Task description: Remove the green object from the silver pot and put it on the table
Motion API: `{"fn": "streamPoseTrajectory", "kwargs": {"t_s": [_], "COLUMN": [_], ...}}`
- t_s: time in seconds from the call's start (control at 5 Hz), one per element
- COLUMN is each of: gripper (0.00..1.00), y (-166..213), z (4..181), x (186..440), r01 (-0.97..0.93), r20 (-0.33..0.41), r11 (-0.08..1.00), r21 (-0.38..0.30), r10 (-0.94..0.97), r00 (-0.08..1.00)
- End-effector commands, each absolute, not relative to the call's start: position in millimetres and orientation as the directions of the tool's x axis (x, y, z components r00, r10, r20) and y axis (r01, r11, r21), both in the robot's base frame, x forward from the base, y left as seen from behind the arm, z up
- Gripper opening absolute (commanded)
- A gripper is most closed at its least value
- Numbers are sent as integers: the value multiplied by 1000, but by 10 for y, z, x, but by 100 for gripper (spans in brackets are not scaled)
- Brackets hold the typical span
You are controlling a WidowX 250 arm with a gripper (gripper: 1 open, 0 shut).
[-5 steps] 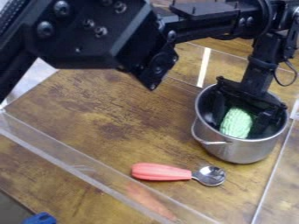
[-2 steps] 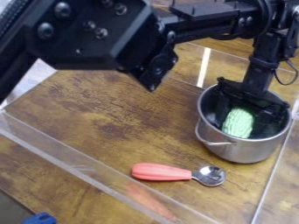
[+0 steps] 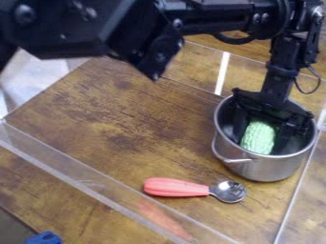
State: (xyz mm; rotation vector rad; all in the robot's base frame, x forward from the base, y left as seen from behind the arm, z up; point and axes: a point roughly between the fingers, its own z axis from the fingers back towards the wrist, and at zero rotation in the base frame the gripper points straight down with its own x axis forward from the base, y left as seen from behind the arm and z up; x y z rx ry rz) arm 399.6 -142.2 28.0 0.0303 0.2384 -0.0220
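Observation:
The silver pot [image 3: 230, 145] stands at the right of the table [image 3: 128, 119]. Inside it lies the green object [image 3: 261, 137], a bumpy light-green lump low against the pot's floor. My gripper [image 3: 272, 124] reaches almost straight down into the pot from the black arm above. Its dark fingers [image 3: 245, 112] flank the lump on both sides and appear closed against it. The lump's top end is hidden under the gripper body.
A red-handled spoon [image 3: 178, 188] lies in front of the pot, its small silver bowl pointing right. Clear acrylic walls [image 3: 76, 162] edge the tabletop, one running just behind the pot. A blue item [image 3: 45, 238] shows at the bottom edge, outside the wall.
The jaws have narrowed around the green lump and the wrist has rolled a little. The hand stays in the pot; the arm's bulky upper part has shifted up and left in the picture.

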Motion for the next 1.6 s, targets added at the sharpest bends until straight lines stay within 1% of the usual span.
{"fn": "streamPoseTrajectory", "kwargs": {"t_s": [0.0, 0.4, 0.8, 1.2, 1.4], "gripper": [0, 0, 0, 0, 100], "y": [-1308, -1224, -1071, -844, -822], "z": [383, 377, 384, 426, 433], "x": [3924, 3998, 4000, 3905, 3867], "r01": [-8, -25, -66, -201, -190], "r20": [-215, -220, -224, -230, -231], "r11": [1000, 999, 997, 979, 981], "r21": [23, 26, 30, 36, 37], "r10": [12, 30, 71, 204, 193], "r00": [976, 975, 972, 952, 954]}}
